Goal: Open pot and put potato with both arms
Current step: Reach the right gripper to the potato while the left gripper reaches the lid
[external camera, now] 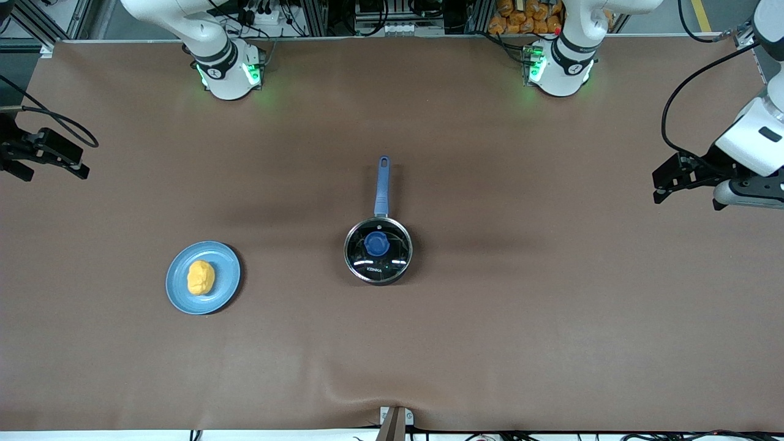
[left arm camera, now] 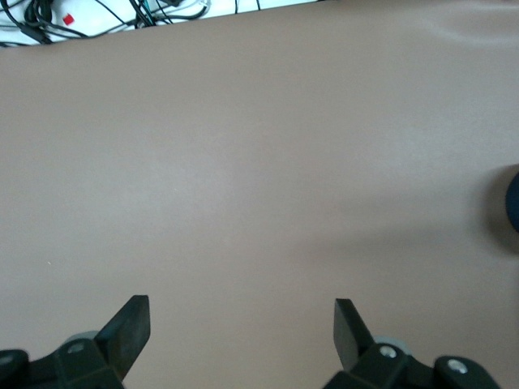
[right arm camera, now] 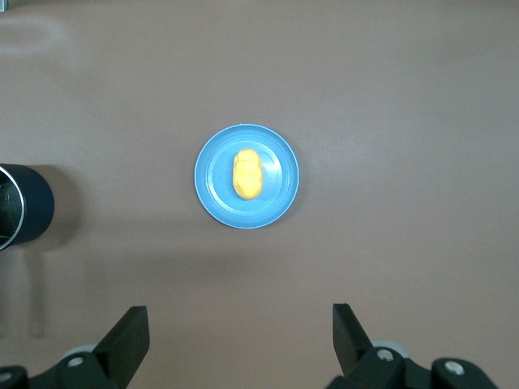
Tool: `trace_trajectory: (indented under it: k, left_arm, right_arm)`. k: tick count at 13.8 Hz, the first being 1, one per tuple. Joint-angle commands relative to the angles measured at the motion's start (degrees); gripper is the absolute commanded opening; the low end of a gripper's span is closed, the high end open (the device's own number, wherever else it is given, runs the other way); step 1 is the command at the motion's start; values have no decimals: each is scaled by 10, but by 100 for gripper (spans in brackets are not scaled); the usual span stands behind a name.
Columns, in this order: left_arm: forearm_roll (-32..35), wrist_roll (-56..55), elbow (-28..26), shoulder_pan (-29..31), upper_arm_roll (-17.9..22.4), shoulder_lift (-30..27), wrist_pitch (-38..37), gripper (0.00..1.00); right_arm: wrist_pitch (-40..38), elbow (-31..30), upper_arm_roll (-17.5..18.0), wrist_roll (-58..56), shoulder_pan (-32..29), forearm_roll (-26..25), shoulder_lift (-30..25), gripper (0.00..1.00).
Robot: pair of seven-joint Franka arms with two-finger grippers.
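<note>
The black pot (external camera: 382, 190) stands mid-table, its blue handle pointing toward the arm bases. A glass lid with a blue knob (external camera: 376, 244) sits on it. The yellow-orange potato (external camera: 200, 277) lies on a light-blue plate (external camera: 224, 268) toward the right arm's end. My right gripper (external camera: 52, 166) is open and empty, up in the air at that end of the table. Its wrist view shows the potato (right arm camera: 246, 173), the plate (right arm camera: 280, 193) and the pot's wall (right arm camera: 32, 212). My left gripper (external camera: 664, 184) is open and empty over bare table at the left arm's end.
The table is covered with a brown mat (external camera: 527, 318) with a small ripple at its front edge. Cables (left arm camera: 122, 12) lie off the table's edge in the left wrist view. Both arm bases stand along the back edge.
</note>
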Motion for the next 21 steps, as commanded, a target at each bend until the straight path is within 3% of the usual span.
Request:
trace_trajectory:
  k: [1, 6, 9, 15, 18, 21]
  left_arm:
    - [-10, -19, -6, -5, 2, -18, -16, 100]
    - [-11, -17, -7, -6, 2, -17, -16, 100]
    - [-11, -15, -7, -6, 2, -17, -16, 100]
    - [-12, -38, -6, -40, -4, -13, -16, 100]
    - [-12, -149, -5, -100, -8, 2, -15, 100]
    - [-47, -230, -1, -127, -46, 32, 5, 100]
  right_arm:
    - [4, -20, 3, 14, 5, -14, -20, 100]
    - [23, -31, 4, 14, 7, -14, -11, 100]
    - [127, -95, 6, 15, 23, -13, 15, 100]
    - [308, -129, 7, 12, 21, 22, 176, 100]
    - [374, -129, 7, 8, 12, 48, 256, 100]
    - [400, -130, 8, 6, 13, 76, 297, 100]
